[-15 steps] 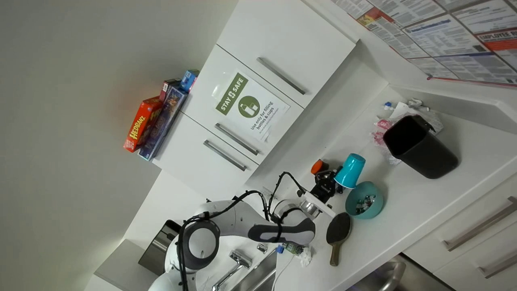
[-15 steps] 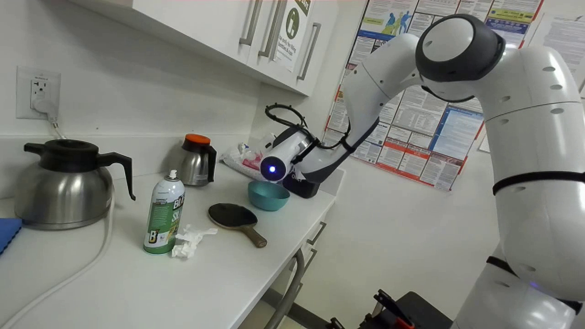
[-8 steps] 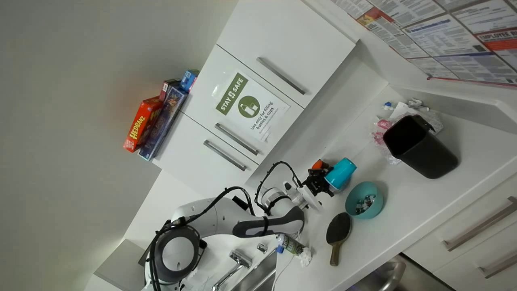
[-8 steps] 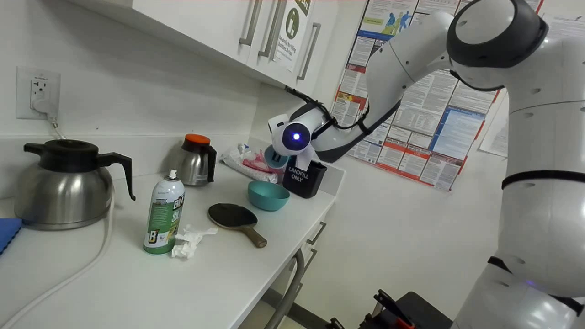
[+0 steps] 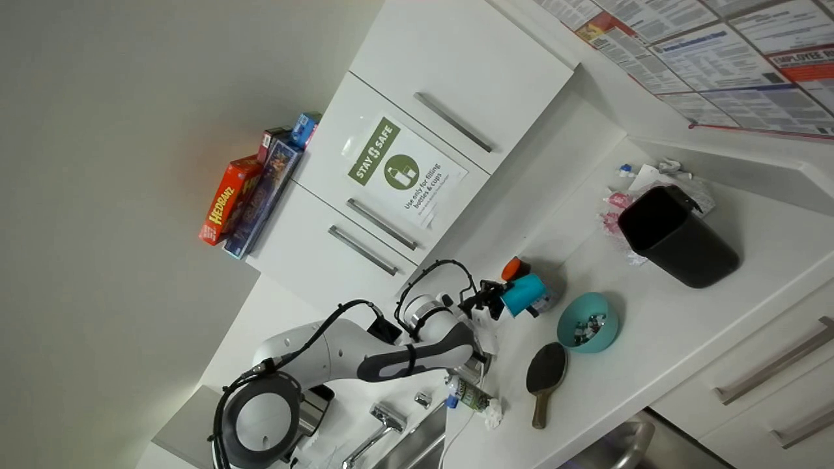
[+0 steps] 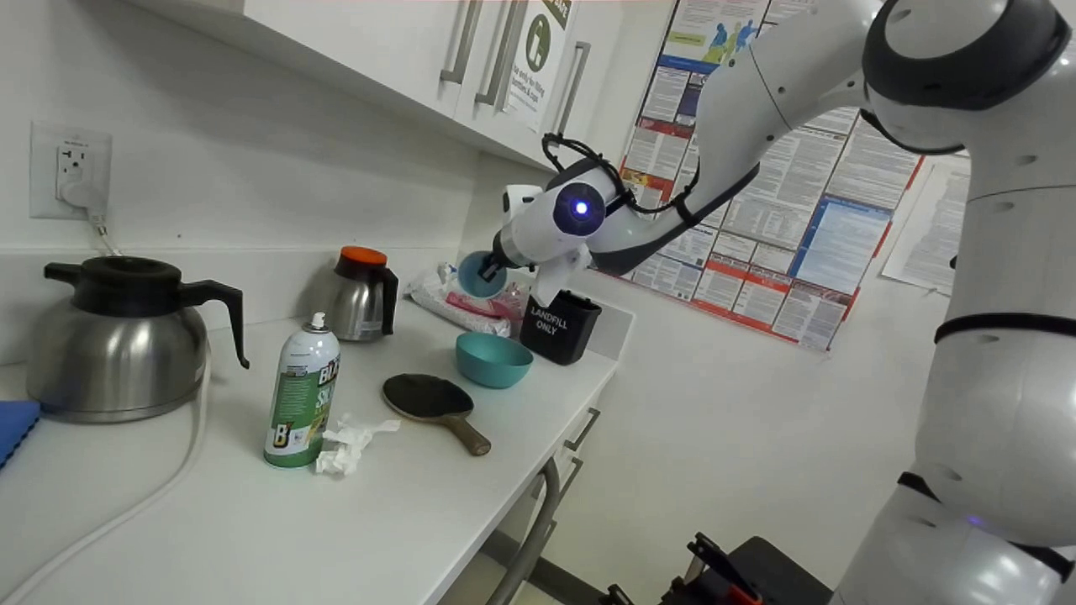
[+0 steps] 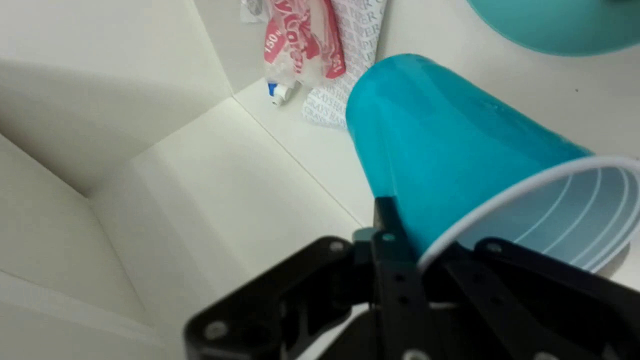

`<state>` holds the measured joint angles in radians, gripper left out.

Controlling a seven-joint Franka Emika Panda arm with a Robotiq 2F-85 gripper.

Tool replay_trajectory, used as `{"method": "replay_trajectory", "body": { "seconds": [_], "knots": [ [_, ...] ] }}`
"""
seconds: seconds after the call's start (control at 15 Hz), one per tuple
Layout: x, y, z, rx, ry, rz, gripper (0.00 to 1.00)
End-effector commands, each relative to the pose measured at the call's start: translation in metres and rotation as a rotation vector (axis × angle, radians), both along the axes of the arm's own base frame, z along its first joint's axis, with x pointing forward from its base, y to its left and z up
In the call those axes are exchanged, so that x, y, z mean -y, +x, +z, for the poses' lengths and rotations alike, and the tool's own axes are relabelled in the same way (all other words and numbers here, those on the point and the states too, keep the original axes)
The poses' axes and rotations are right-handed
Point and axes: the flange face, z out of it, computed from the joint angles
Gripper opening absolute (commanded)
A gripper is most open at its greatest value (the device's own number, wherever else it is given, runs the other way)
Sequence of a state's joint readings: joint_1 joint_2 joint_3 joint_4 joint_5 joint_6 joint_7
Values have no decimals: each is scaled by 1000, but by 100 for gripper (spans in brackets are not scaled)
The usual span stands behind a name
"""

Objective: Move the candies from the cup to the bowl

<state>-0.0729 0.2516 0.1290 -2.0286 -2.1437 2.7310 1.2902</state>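
The pincer (image 7: 410,245) is clamped on the blue cup (image 6: 471,282) by its wall near the rim; I have the cup in the air over the table (image 6: 210,538), tilted well over, its mouth toward the camera in an exterior view. The teal bowl (image 6: 494,365) stands back from the table's front edge, the candies (image 5: 591,326) lying in it, and the cup is apart from it. I have room along that front edge, past the paddle (image 6: 427,395), whose handle points at it. An orange-lidded carafe (image 6: 357,301) stands by the back edge. A bag (image 7: 300,45) lies toward the back corner, a black bin (image 5: 694,251) nearer the front corner. The white surface runs beneath cabinets (image 5: 456,58). I can read "LANDFILL ONLY" on the bin, "HEDBANZ" on a red box (image 5: 228,198) and "STAY SAFE" on a door sign (image 5: 407,172).
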Motion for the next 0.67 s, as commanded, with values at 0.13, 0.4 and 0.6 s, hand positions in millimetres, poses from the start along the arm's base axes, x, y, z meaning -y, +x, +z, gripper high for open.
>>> {"method": "replay_trajectory", "body": {
  "seconds": [0.13, 0.4, 0.6],
  "knots": [
    [-34, -7, 3, 18, 198, 52, 1],
    [-61, -11, 2, 2, 318, 103, 1],
    [-77, -14, 2, -27, 393, 135, 1]
  ]
}}
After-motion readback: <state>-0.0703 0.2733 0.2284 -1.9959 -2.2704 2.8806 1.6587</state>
